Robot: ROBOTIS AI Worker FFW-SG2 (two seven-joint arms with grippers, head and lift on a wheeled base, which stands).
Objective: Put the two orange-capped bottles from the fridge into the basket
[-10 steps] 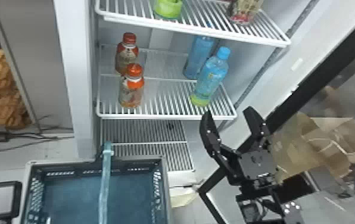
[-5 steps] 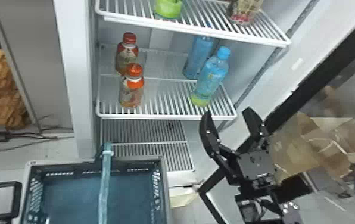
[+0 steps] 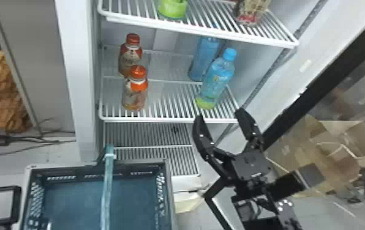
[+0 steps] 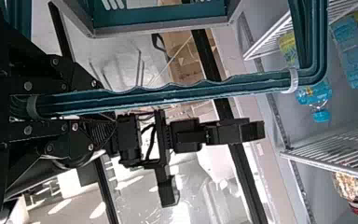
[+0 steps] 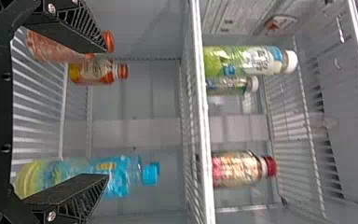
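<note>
Holding your R hand (image 3: 219, 116) wide open & empty, you're hovering it just off the front edge of the middle shelf (image 3: 166, 119), nr the front blue-capped btl (image 3: 217, 79). Your L hand (image 4: 93, 103) is gripping the handle (image 4: 191, 94) of the basket (image 3: 71, 202), which is showing below the shelf, in front of the fridge (image 3: 80, 76). The front orange-capped btl (image 3: 135, 93) & back orange-capped btl (image 3: 129, 56) are standing upright on that shelf's L side, w/ the rear one sitting close behind.
</note>
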